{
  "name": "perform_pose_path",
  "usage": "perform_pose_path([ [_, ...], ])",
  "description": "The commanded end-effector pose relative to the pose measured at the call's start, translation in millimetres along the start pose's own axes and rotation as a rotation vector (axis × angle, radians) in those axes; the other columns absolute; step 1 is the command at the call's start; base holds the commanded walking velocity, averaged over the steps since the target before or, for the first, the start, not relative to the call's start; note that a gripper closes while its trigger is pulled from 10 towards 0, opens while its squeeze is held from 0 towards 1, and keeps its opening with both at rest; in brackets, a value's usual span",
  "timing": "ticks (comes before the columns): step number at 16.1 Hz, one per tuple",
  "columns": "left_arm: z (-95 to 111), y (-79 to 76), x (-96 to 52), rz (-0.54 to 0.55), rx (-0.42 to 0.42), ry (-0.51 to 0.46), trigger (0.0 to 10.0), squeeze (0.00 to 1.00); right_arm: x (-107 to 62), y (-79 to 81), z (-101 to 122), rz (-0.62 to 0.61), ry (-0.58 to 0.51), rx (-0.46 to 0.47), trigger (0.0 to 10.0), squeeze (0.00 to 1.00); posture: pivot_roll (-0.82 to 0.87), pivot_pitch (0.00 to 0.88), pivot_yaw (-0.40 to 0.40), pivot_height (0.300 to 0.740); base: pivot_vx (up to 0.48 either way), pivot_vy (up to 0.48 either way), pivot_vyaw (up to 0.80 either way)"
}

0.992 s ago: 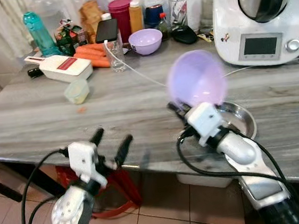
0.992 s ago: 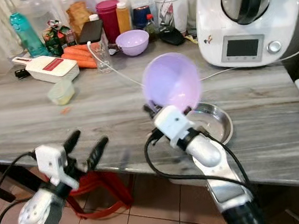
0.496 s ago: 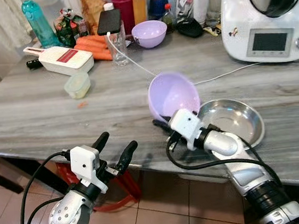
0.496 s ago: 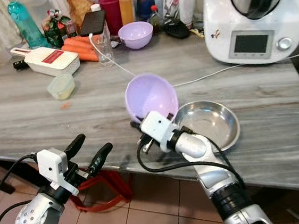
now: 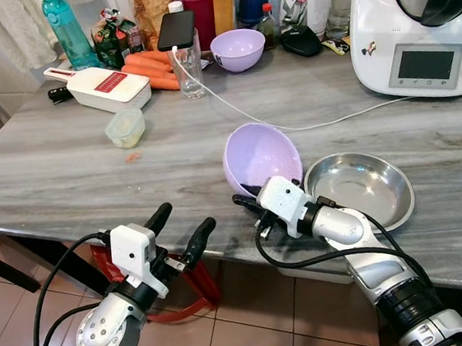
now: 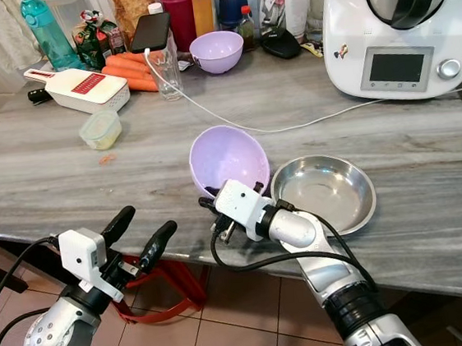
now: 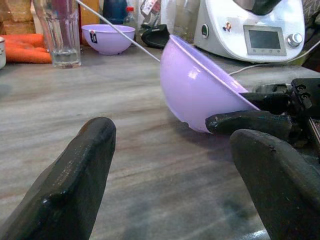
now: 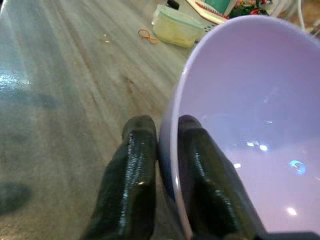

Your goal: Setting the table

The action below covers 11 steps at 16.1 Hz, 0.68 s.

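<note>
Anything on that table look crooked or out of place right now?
Yes: the lilac bowl pinched at its rim by the right gripper sits tilted on the table, not flat, beside the steel bowl. A white cable trails across the tabletop, and a small orange scrap lies near the lidded tub.

To the right of the left gripper's [image 7: 170, 200] spread fingers, a tilted lilac bowl [image 7: 197, 90] touched the grey table [image 7: 125, 115], its rim pinched by the right gripper [image 7: 235, 112].
</note>
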<state>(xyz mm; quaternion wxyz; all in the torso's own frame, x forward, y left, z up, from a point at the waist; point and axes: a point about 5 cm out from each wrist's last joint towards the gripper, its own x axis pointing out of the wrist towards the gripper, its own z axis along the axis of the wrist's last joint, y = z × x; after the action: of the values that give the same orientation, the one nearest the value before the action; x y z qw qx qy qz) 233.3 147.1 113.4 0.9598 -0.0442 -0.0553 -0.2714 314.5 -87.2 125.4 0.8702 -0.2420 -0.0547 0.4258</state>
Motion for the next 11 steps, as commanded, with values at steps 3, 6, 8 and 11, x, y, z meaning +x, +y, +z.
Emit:
perform_pose_path([
  [3,-1.0,4.2,-2.0,-0.009,0.012,0.018,10.0,0.00,4.7,-6.2,9.2,-0.004,-0.024,-0.048,10.0,1.00,-0.06,0.110,0.086,0.740,0.000,0.000,0.00],
  [6,-1.3,4.2,-0.4,-0.013,0.010,0.018,10.0,0.00,7.9,-8.2,16.0,-0.008,-0.029,-0.065,10.0,1.00,-0.07,0.106,0.087,0.740,0.000,0.000,0.00],
  [8,-1.4,3.3,0.6,-0.015,0.007,0.017,10.0,0.00,8.9,-9.2,14.9,-0.015,-0.005,-0.060,10.0,1.00,-0.07,0.106,0.087,0.740,0.000,0.000,0.00],
  [11,-1.3,2.5,1.6,-0.013,0.004,0.014,10.0,0.00,9.4,-9.3,12.9,0.009,0.040,-0.074,10.0,1.00,-0.07,0.110,0.085,0.740,0.000,0.000,0.00],
])
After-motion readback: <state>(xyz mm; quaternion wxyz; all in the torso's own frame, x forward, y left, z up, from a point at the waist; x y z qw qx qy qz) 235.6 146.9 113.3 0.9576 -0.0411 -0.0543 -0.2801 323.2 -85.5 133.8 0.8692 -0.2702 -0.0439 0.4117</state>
